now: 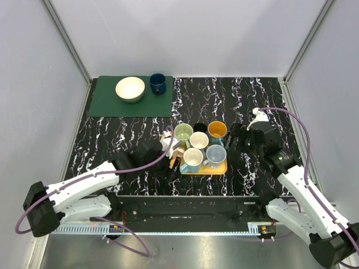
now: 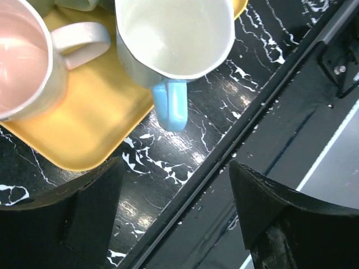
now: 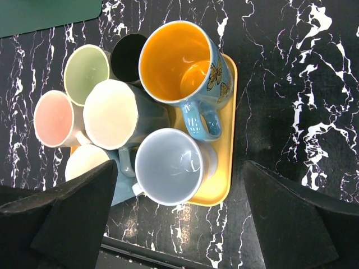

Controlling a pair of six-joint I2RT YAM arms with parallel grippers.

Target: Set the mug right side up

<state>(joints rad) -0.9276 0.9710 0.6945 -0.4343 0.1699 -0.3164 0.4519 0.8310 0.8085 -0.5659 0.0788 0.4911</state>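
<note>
From above, the black, white-veined marble tabletop (image 1: 112,134) carries a flat yellow tray (image 1: 216,167) crowded with glossy ceramic mugs, all mouth-up. The blue-handled mug (image 1: 192,159) stands upright at the tray's near left corner. The left tool (image 1: 168,148) sits just left of it, and the right tool (image 1: 238,140) is near the tray's right side. At the far left, a matte green mat (image 1: 106,103) holds a round cream bowl (image 1: 130,89) and a navy cup (image 1: 157,83). In the left wrist view, the blue-handled mug (image 2: 174,39) shows a smooth cream interior and a grey-blue wall, and its looped handle juts past the tray edge over the marble. A pink-lined mug (image 2: 22,61) stands beside it. The left tool's dark fingers (image 2: 84,224) are spread apart, with only bare tabletop between them. In the right wrist view, the right tool's black wedge-shaped fingers (image 3: 67,218) are splayed wide and grasp nothing. Beyond them are a tall orange-lined mug (image 3: 179,61) with butterfly prints, a faceted cream mug (image 3: 112,115) and a pale grey mug (image 3: 168,165), packed closely together.
</note>
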